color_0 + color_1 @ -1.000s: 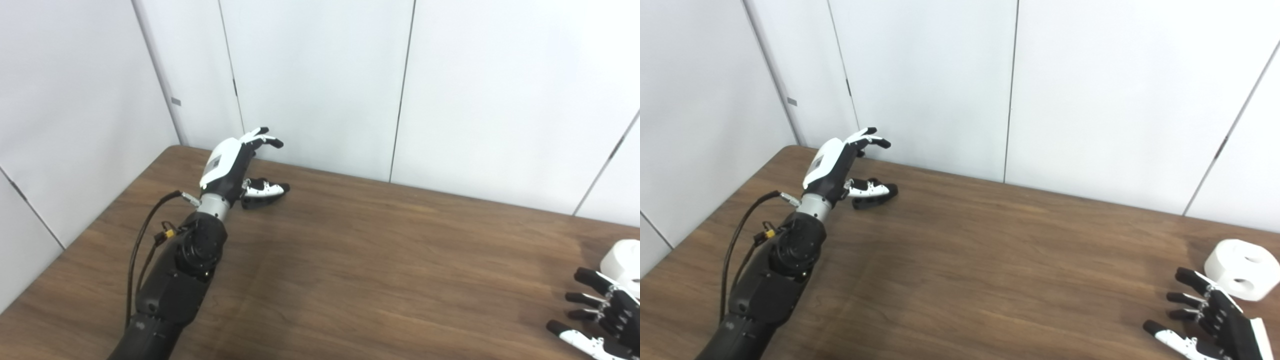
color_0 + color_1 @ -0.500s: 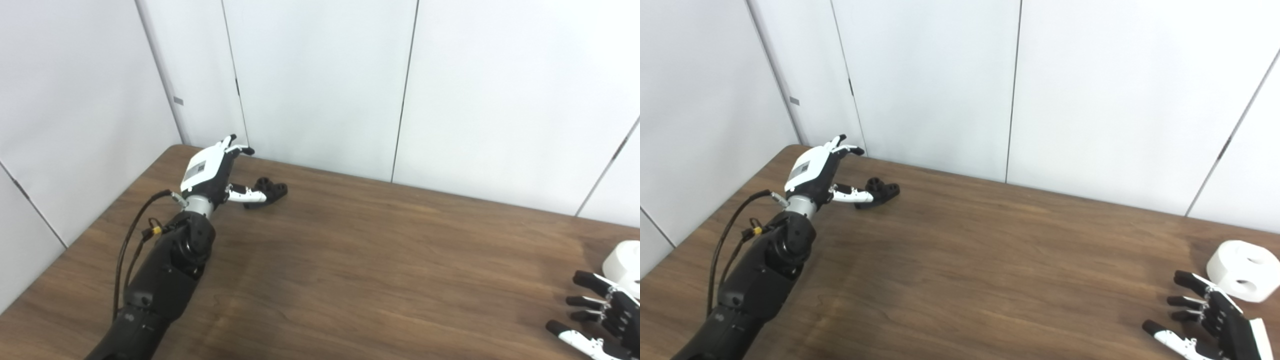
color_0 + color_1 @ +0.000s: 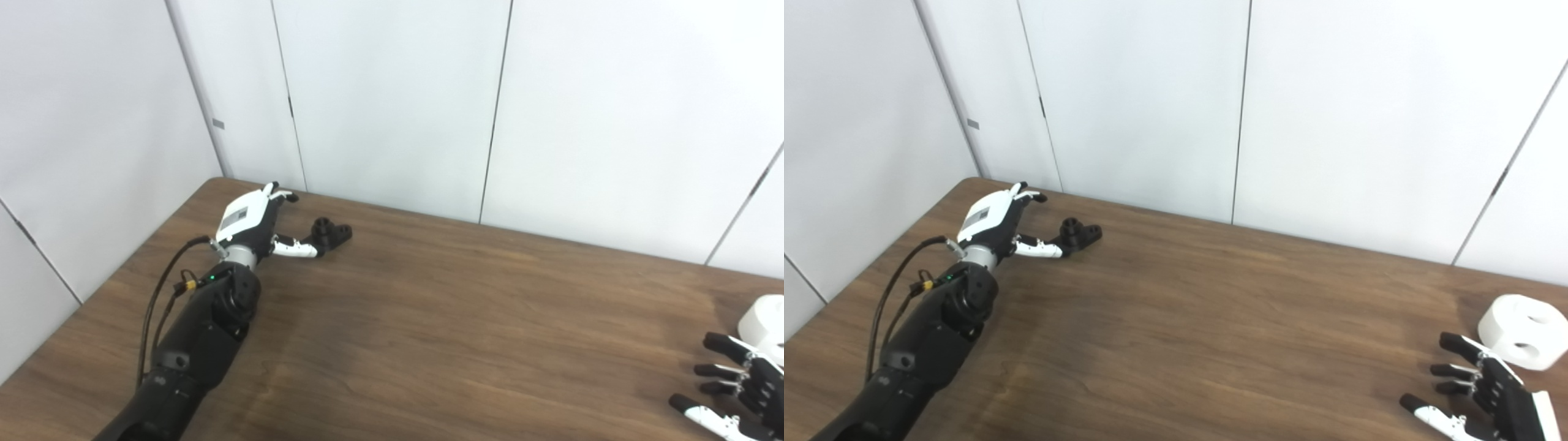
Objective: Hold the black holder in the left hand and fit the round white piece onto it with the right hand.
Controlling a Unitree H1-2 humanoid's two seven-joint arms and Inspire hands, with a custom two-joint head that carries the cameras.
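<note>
My left hand [image 3: 251, 217] is out at the far left corner of the table [image 3: 429, 318]. It is open and holds nothing. My fingers [image 3: 277, 193] are spread and my thumb [image 3: 295, 248] points out to the side. The tip of my thumb is right at the black holder [image 3: 331, 232], maybe touching it, but I cannot tell for sure. The holder is small and lies flat on the wood, just beside my hand and near the wall.

I think my job right now is to grab the holder. To do it well, I should move my hand a bit toward it, so the holder sits between my thumb and my fingers. Then I should come down low and close slowly. If I push with my thumb first, the holder could slide away toward the wall. I want a snug hold that leaves its top free, because the other piece has to go on there.

My right hand [image 3: 1482, 392] waits at the near right edge. It is open too, fingers apart, holding nothing. The round white piece [image 3: 1516, 331] sits on the table just past those fingers, well apart from the holder.
</note>
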